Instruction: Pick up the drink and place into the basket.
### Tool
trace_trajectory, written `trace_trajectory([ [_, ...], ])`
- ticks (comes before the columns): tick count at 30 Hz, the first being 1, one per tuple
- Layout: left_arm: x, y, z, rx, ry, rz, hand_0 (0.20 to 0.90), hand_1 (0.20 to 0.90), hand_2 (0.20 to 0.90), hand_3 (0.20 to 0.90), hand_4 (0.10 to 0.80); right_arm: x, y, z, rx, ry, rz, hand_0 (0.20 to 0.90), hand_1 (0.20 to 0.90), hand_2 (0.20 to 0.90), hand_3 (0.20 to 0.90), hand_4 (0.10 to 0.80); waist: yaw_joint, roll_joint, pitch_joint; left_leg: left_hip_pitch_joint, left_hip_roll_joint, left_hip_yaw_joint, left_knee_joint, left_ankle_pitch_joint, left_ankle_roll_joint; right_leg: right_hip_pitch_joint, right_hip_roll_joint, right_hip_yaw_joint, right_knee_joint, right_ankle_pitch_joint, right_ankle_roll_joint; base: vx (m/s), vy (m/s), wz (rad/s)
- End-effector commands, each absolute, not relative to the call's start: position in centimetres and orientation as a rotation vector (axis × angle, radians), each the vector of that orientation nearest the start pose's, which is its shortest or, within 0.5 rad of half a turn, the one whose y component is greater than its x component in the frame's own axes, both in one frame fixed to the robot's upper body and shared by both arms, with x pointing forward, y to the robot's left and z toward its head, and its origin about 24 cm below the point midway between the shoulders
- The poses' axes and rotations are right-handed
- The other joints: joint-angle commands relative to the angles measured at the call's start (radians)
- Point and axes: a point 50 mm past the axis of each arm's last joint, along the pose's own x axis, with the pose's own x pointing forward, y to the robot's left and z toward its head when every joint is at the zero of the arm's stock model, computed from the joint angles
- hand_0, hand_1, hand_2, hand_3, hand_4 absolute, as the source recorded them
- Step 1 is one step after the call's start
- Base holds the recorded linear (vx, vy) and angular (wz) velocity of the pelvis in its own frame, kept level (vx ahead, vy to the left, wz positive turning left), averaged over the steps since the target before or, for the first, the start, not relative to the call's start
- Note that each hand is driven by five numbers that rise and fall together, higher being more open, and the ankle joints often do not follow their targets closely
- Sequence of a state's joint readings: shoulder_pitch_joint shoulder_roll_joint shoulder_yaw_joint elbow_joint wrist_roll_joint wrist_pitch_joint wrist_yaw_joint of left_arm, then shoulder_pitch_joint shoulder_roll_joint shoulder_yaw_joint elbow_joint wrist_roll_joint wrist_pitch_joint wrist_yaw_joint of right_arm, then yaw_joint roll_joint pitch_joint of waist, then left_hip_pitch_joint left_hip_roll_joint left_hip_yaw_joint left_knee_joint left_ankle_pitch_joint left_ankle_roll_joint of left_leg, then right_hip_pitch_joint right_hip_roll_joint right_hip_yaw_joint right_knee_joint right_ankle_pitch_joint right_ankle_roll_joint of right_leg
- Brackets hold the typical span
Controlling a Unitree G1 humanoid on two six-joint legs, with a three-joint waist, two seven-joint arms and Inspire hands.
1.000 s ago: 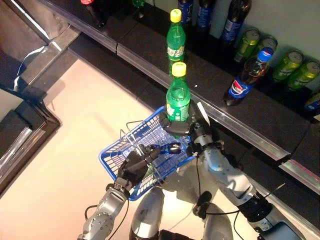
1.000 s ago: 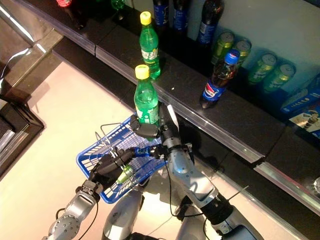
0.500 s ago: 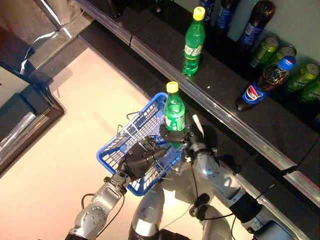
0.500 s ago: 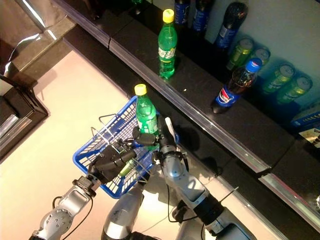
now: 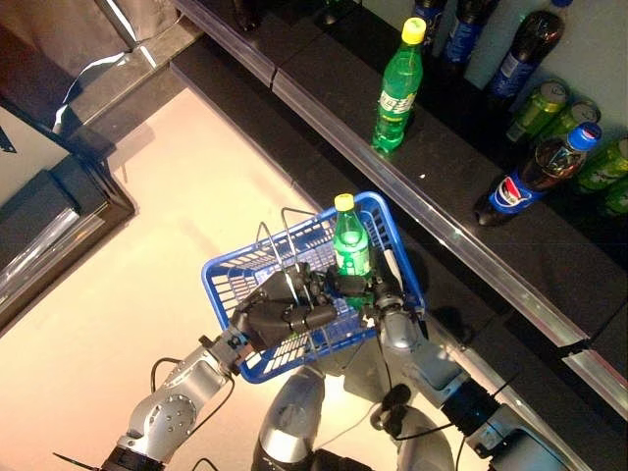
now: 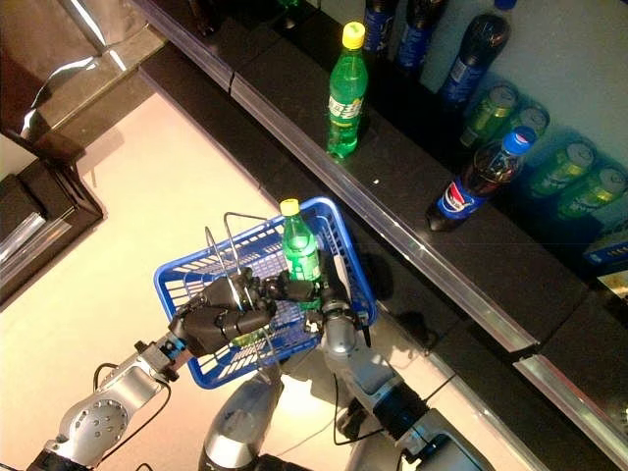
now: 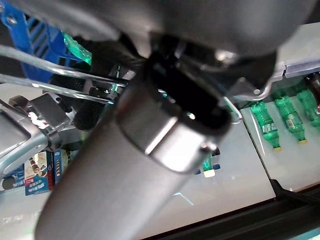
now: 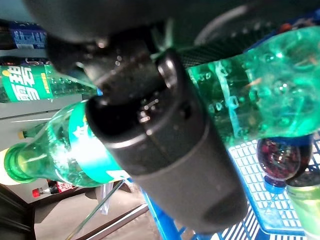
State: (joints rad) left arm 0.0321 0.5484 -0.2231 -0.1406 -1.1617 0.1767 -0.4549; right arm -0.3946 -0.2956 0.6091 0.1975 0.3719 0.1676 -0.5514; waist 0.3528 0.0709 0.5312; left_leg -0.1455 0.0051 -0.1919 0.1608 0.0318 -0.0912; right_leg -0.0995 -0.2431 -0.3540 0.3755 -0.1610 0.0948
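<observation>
The blue basket (image 5: 221, 278) hangs raised in front, and my left hand (image 5: 278, 314) is shut on its thin wire handles (image 7: 50, 75). My right hand (image 5: 379, 295) is shut on a green drink bottle with a yellow cap (image 5: 350, 247). It holds the bottle upright, with its lower part inside the basket's right end. In the right wrist view my hand (image 8: 165, 145) is wrapped round the green bottle (image 8: 250, 100). Below it in the basket lie a dark bottle with a blue cap (image 8: 277, 160) and a green drink (image 8: 306, 205).
A long black shelf with a metal front edge (image 5: 442, 221) runs across behind the basket. On it stand another green bottle (image 5: 395, 83), a cola bottle with a blue cap (image 5: 535, 177), green cans (image 5: 540, 98) and dark bottles at the back. A dark cabinet (image 5: 49, 196) stands at the left.
My right hand has lowered the green bottle from above the basket's rim down into the basket. The basket has come under it. The camera has shifted too.
</observation>
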Motion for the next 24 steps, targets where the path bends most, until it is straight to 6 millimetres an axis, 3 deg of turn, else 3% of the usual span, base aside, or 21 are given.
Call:
trace_trajectory([
  [1,19.6,12.3,20.0,-0.658,-0.609,-1.350,0.300,0.300,0.300,0.200,0.100,29.8,-4.0,10.6,-0.029,-0.171,0.145,0.300,0.300,0.300,0.200,0.100,-0.017,-0.024,-0.176,-0.034,-0.047,0.011,0.115,-0.048,0.056,0.110,0.035,0.016,-0.150,0.083,-0.052,0.000,0.000,0.00],
  [10,19.0,10.8,21.1,-0.544,-0.633,-1.486,0.300,0.300,0.300,0.200,0.100,29.4,-3.1,6.4,-0.064,0.010,0.169,0.300,0.300,0.300,0.200,0.100,-0.019,-0.023,-0.173,-0.044,-0.047,0.013,0.114,-0.044,0.057,0.101,0.029,0.016,-0.146,0.087,-0.047,0.000,0.000,0.00],
  [24,18.9,10.2,21.7,-0.520,-0.651,-1.521,0.300,0.300,0.300,0.200,0.100,28.7,-2.7,3.0,-0.115,0.160,0.195,0.300,0.300,0.300,0.200,0.100,-0.014,-0.021,-0.160,-0.060,-0.054,0.007,0.116,-0.042,0.058,0.082,0.021,0.012,-0.137,0.094,-0.040,0.000,0.000,0.00],
])
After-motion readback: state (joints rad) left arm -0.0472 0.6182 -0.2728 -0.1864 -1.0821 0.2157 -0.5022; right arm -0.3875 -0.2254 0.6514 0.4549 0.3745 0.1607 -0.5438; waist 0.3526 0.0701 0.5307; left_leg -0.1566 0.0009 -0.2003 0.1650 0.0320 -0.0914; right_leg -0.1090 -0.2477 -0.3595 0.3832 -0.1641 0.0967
